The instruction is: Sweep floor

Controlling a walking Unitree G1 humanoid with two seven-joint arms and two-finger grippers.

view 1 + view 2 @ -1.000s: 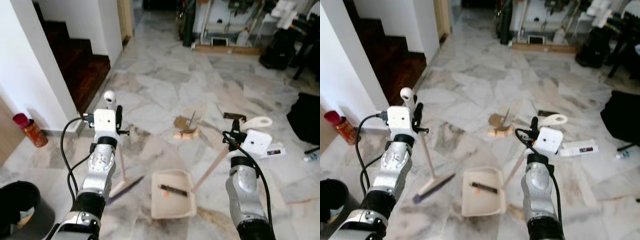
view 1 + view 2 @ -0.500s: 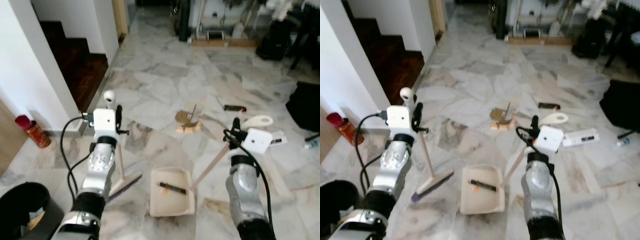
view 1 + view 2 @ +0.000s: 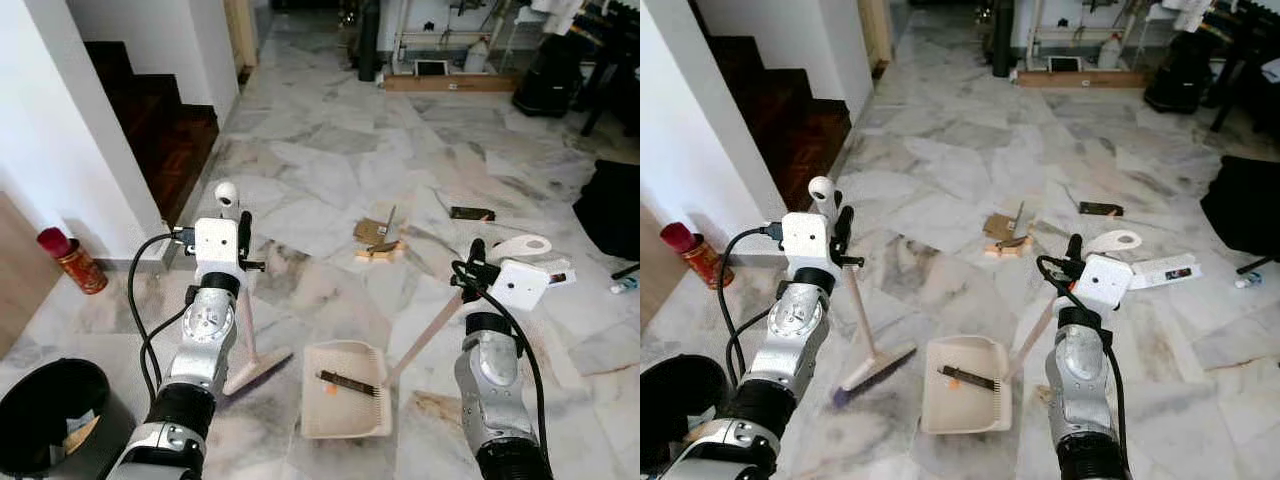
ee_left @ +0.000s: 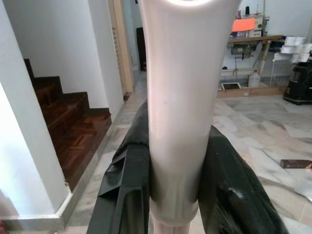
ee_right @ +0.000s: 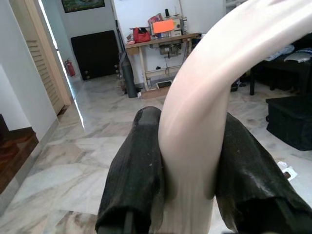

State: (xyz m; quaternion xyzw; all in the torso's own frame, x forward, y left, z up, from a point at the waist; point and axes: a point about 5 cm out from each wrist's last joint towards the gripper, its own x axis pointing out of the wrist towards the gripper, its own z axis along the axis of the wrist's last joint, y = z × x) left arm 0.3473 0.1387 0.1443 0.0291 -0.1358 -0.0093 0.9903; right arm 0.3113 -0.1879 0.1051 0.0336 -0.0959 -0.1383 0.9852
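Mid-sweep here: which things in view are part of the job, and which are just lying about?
Part of the job:
- broom, handle clamped in the left gripper
- dustpan, handle held by the right gripper
- dark strip in the dustpan
- cardboard scraps on the floor ahead
- black bin

Lying about:
- red canister by the wall
- black bag
- stairs

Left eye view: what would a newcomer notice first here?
First, the cream dustpan on the marble floor between the arms, a dark strip lying in it. The left tool grips the broom handle, the right tool the dustpan's long handle. Cardboard scraps lie just beyond.
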